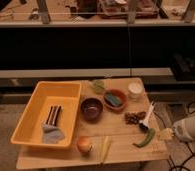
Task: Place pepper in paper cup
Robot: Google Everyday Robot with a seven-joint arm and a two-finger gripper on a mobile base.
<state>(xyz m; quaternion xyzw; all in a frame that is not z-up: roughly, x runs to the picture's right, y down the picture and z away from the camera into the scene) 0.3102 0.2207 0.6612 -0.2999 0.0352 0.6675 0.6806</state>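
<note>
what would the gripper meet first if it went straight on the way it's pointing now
The gripper, at the right edge of the table, points left. The pepper looks like the first thing in that line, just ahead of it, though the gripper's height above the tabletop is unclear.

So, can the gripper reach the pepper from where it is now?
Probably yes: the gripper sits at the right edge of the table, just beside the pepper, with nothing between them.

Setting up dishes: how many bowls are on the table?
2: dark brown bowl in the middle, orange bowl just right of it; none seem hidden. Claw is beside the table's right edge.
</note>
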